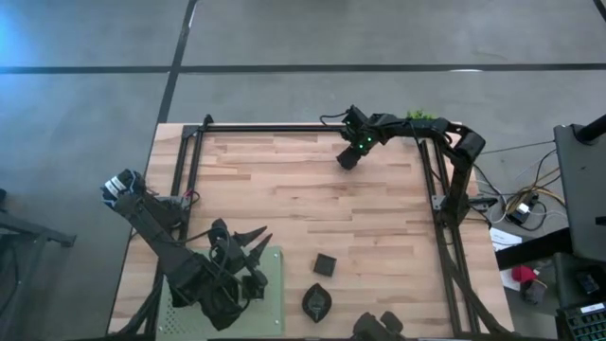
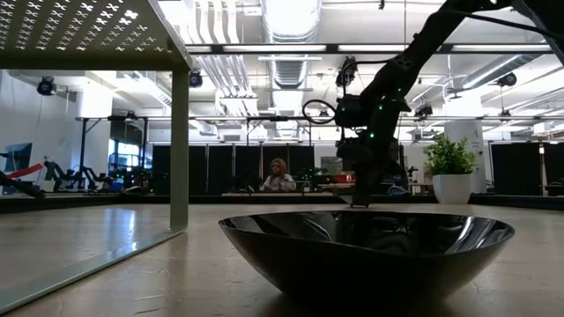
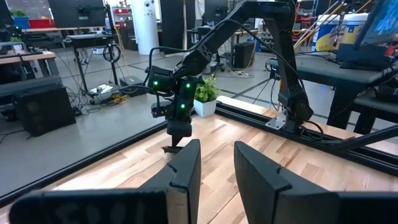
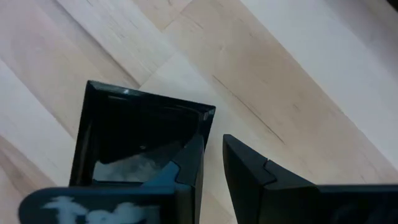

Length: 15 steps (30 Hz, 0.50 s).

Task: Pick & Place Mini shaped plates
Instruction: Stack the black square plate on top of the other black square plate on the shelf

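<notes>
Right gripper low at the worktop's far edge, fingers narrowly pinching a square plate's rim, pinning it there. Left gripper waits above the rack, fingers apart, empty.

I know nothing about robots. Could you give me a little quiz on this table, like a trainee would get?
1. True or false: on the left arm, the jaws stand open and empty.
2. The black dish under the right arm is: A round; B square; C leaf-shaped.
3. Fill in: the left arm reaches over a pale ___ rack.

Key: 1 true; 2 B; 3 green.
</notes>
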### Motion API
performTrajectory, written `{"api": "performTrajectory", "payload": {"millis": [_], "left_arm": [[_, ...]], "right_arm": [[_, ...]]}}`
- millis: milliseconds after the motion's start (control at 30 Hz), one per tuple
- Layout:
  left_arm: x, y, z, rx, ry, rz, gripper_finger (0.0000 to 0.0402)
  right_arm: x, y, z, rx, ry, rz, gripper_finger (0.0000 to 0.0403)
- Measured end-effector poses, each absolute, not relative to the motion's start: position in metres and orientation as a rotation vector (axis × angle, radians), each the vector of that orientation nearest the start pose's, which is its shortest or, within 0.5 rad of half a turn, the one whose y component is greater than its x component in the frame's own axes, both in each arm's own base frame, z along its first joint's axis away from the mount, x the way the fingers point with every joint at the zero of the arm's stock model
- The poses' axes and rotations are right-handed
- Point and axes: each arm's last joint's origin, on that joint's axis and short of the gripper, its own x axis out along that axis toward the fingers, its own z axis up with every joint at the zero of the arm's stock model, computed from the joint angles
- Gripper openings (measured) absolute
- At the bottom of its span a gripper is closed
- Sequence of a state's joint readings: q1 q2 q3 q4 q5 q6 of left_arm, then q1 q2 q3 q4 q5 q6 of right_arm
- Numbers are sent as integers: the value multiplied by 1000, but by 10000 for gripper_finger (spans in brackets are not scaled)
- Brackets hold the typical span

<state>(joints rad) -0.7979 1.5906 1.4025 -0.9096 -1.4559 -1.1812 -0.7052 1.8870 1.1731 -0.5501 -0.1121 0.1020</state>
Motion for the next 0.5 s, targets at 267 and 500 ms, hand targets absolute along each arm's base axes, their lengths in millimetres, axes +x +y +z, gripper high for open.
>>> {"api": "performTrajectory", "payload": {"millis": [267, 500], "left_arm": [[237, -202, 317, -120, 66, 724, 92], [237, -202, 317, -120, 66, 724, 92]], "right_arm": [[274, -229, 148, 592, 1139, -573, 56], [276, -227, 148, 633, 1118, -500, 56]]}}
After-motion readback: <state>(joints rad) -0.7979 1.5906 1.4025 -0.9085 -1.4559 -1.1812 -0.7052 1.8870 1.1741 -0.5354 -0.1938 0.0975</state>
